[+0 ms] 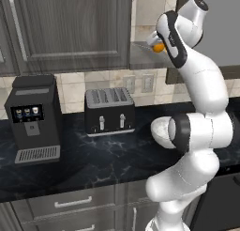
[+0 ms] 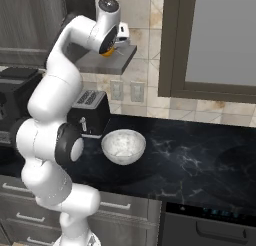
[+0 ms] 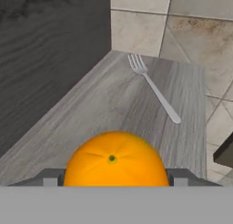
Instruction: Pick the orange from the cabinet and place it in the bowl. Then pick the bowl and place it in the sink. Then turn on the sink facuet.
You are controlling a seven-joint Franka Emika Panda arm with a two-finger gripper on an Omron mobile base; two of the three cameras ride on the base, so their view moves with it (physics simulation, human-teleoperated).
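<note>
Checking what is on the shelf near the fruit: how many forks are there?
1. A single fork lies flat on the grey shelf, beyond the orange that sits between the gripper fingers. Shelf areas outside the hand view might hide more.

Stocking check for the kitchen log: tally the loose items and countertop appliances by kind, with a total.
Fruit: 1, the orange in the gripper
Cutlery: 1, the fork
Dishes: 1, the bowl
Appliances: 2, the toaster and the coffee machine
Total: 5

orange (image 3: 116,160): held in gripper | bowl (image 2: 123,146): white, upright, empty
</note>
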